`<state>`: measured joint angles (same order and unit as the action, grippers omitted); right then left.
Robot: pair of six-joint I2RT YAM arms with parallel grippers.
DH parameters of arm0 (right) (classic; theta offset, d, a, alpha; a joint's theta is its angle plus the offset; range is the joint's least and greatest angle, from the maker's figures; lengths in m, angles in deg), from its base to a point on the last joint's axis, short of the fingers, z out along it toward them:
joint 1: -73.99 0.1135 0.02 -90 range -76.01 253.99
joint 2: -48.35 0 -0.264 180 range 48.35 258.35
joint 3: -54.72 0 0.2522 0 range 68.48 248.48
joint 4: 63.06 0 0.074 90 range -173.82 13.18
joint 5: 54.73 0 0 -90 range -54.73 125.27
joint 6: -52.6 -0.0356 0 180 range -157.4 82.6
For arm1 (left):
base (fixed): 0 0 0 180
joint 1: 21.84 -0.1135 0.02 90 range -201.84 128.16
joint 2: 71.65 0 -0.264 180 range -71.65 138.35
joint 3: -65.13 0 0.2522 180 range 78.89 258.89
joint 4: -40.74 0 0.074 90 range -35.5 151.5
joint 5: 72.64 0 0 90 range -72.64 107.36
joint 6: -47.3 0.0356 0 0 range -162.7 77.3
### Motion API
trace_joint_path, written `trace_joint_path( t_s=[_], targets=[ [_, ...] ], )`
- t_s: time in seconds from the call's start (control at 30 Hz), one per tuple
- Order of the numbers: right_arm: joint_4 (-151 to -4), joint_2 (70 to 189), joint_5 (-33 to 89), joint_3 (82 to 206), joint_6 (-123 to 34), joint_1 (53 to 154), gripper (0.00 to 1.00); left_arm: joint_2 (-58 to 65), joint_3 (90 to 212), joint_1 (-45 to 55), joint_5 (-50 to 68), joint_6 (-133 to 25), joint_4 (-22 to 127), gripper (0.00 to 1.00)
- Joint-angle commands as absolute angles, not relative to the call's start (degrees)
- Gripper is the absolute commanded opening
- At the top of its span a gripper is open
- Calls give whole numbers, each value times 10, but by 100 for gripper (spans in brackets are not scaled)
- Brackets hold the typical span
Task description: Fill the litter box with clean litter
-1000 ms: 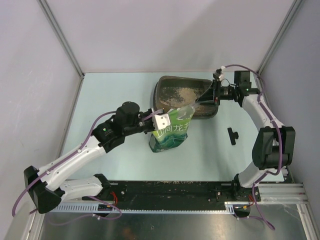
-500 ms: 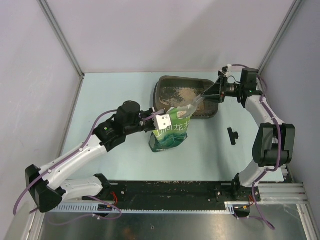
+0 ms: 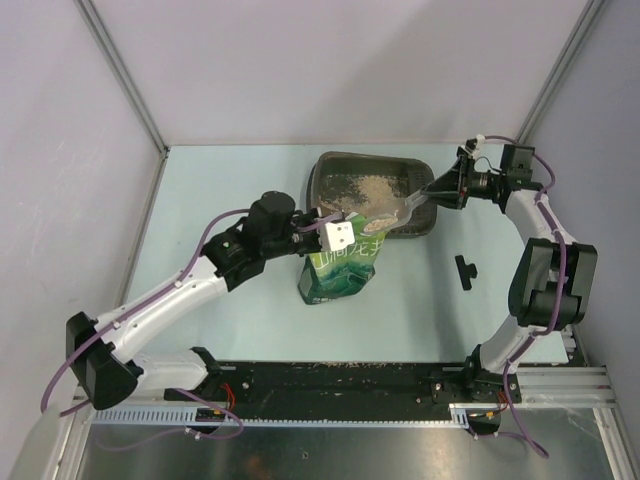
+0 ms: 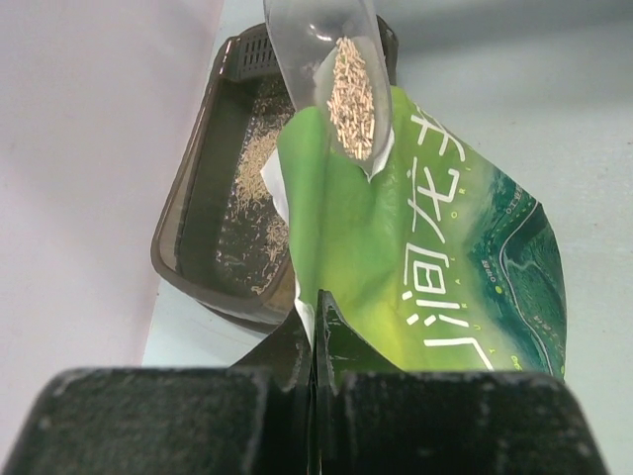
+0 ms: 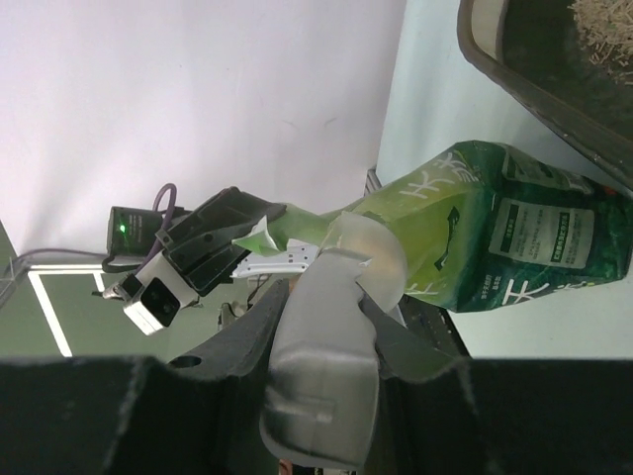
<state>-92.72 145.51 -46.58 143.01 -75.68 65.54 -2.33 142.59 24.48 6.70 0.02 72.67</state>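
The dark grey-brown litter box (image 3: 330, 166) lies at the table's back middle, with tan litter (image 3: 372, 187) scattered on its floor; it also shows in the left wrist view (image 4: 188, 213). A green printed pouch (image 3: 340, 270) stands just in front of it. My left gripper (image 3: 318, 226) is shut on the pouch's top edge (image 4: 326, 237). My right gripper (image 3: 440, 190) is shut on the handle of a clear plastic scoop (image 5: 326, 366). The scoop's bowl (image 4: 341, 69) holds tan litter granules (image 4: 353, 99) and hangs above the pouch's open mouth, beside the box's near rim.
A small black T-shaped part (image 3: 466, 270) lies on the table at the right. Grey walls with metal posts close in the back and both sides. Spilled granules dot the black base rail (image 3: 340, 385) at the near edge.
My right arm has drawn back to the right, lifting the scoop with litter out of the pouch. My left gripper has shifted right, still holding the pouch.
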Motion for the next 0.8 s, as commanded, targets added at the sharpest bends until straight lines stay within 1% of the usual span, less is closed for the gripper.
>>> trace_joint_path(
  t_s=[0.0,0.17,0.27,0.37,0.43,0.47,0.5,0.77],
  targets=[
    [-913,1474,-496,1448,-747,654,0,-17,1465,243,75,17,696,0],
    [-881,1478,-510,1448,-780,627,0,-15,1454,242,87,27,696,0],
    [-818,1479,-510,1448,-836,614,0,-14,1445,242,88,27,696,0],
    [-704,1487,-507,1448,-930,605,0,-6,1444,242,85,20,694,0],
    [-582,1499,-502,1448,-1000,594,0,1,1445,242,85,20,694,0],
    [-529,1517,-499,1447,-1081,590,0,2,1445,243,86,21,694,0],
    [-436,1527,-496,1454,-1125,582,0,3,1446,242,89,21,693,0],
    [-405,1617,-446,1508,-1089,568,0,6,1445,242,103,13,694,0]
  ],
)
